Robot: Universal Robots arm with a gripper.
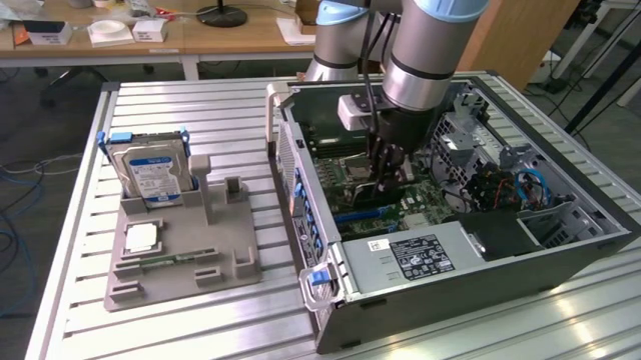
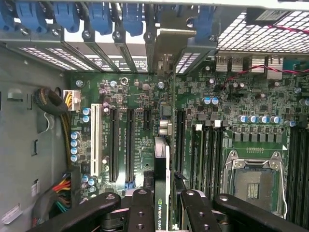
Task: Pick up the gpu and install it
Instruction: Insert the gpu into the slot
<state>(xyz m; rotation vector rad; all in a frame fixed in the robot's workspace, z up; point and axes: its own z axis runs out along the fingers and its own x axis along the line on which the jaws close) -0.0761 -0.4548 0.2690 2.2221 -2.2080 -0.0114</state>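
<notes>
The arm reaches straight down from above into the open computer case (image 1: 561, 247), its grey wrist upright and its gripper (image 1: 386, 174) lowered deep among the boards over the motherboard (image 1: 421, 206). The case lies on its side on a ribbed metal table (image 1: 200, 105); well away from the gripper, toward the exterior view's left, a grey holder tray (image 1: 180, 281) carries a silver hard drive (image 1: 150, 172) standing on edge and a narrow green memory stick (image 1: 170, 260) lying flat. Beyond the table stand wooden desks (image 1: 230, 37) with small boxes and a lamp base, over a grey floor with blue cables. In the wrist view the gripper (image 2: 167, 195) is clamped narrowly on the gpu (image 2: 162, 179), a thin dark card held on edge between the black fingers (image 2: 140, 210), its bracket end toward the case's rear slots (image 2: 120, 53). The card stands directly below the gripper, over the motherboard's long expansion slots (image 2: 129, 145), just beside the empty processor socket (image 2: 253, 181).
</notes>
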